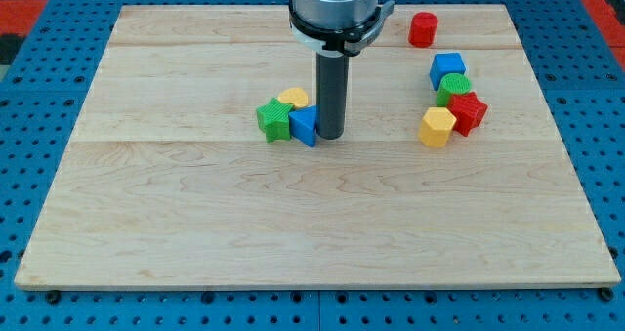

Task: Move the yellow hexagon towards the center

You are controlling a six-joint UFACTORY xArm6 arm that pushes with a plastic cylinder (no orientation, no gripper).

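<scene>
Tip (330, 136) sits well left of yellow hexagon (437, 127).

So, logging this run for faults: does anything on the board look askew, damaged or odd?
Nothing stands out. My tip sits beside the blue block, far from the yellow hexagon at the view's right; all blocks lie intact on the board.

Colours on the pale wood tabletop (195, 233)
Yellow hexagon (437, 127), red star (468, 111), green cylinder (453, 87), blue cube (447, 69), red cylinder (423, 28).
</scene>
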